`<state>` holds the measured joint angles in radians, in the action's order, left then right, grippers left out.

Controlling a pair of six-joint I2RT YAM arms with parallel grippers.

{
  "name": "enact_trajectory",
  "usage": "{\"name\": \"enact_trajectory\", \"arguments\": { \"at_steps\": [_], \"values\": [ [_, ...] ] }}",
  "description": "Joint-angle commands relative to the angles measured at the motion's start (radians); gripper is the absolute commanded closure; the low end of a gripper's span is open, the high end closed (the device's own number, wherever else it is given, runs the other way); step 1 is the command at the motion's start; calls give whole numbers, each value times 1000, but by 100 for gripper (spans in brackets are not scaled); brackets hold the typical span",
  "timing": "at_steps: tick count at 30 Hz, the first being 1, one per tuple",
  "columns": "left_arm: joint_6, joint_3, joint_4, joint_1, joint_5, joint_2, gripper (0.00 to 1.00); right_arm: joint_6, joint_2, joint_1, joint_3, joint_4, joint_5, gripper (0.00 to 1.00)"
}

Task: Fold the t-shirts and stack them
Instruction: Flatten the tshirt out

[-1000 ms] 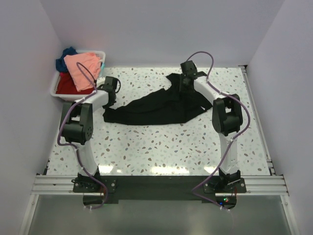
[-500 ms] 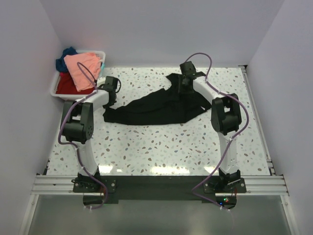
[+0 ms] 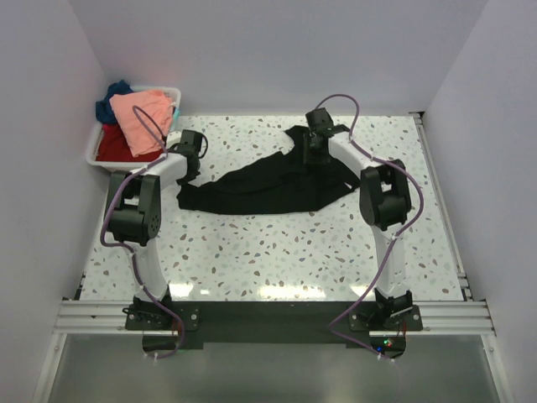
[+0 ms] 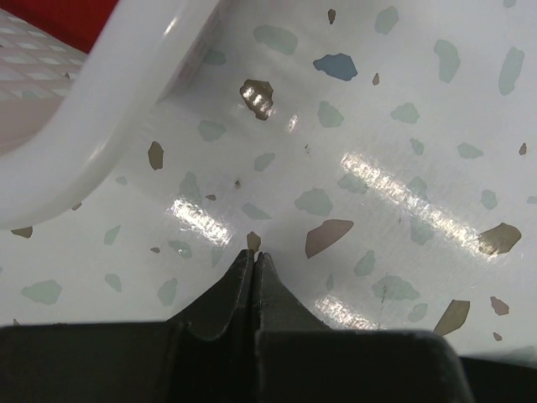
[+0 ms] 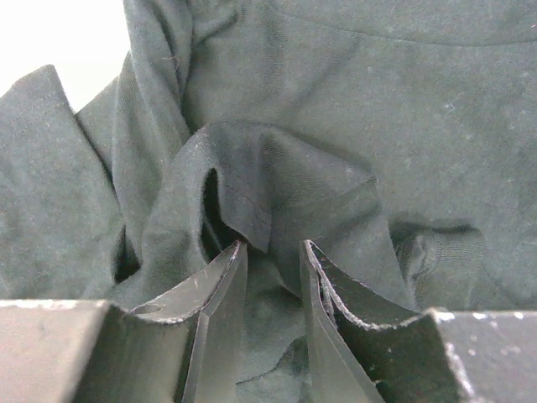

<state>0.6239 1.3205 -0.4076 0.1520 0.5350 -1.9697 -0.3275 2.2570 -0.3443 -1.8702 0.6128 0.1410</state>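
**Q:** What are your tools doing?

**Me:** My right tool [image 5: 271, 248] has its jaws partly spread, with a bunched fold of the black t-shirt [image 5: 336, 126] standing between them. I cannot tell whether they bite on the cloth or only straddle it. My left tool [image 4: 253, 256] is pressed together and holds nothing. It hangs low over the bare desk [image 4: 403, 126], just beside the white bin [image 4: 101, 101].

**Q:** Where does the shirt lie?

**Me:** It lies crumpled across the middle of the desk, drawn out in a long strip. One end is near my left tool and the other reaches toward the far edge, where my right tool sits on it.

**Q:** Which step is this?

**Me:** As I judge it, the first one: laying the shirt flat before any fold. Nothing is folded or stacked yet.

**Q:** And next?

**Me:** I need a sure pinch on that bunch with the right tool. My left should then open and take the near end of the strip. The two can draw apart until the cloth lies smooth. The fold in my right jaws is thick, so it may slip.

**Q:** What do you count?

**Me:** Four t-shirts. One is the black one on the desk. The other three are heaped in the one bin at the far left corner: a salmon-pink t-shirt [image 3: 143, 117] on top, a red t-shirt [image 3: 113, 144] below it and a dark blue t-shirt [image 3: 113, 94] behind. I have two tools.
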Motion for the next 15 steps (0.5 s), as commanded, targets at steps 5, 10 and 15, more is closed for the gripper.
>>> {"name": "enact_trajectory", "arguments": {
  "at_steps": [5, 10, 15],
  "values": [
    [-6, 40, 16, 1, 13, -14, 100, 18, -60, -38, 43, -4, 25, 65],
    [-10, 40, 16, 0, 13, -15, 100, 31, -73, -61, 51, -10, 43, 65],
    [-10, 39, 16, 1, 6, -17, 100, 44, -36, -64, 17, -13, 71, 65]
  ]
}}
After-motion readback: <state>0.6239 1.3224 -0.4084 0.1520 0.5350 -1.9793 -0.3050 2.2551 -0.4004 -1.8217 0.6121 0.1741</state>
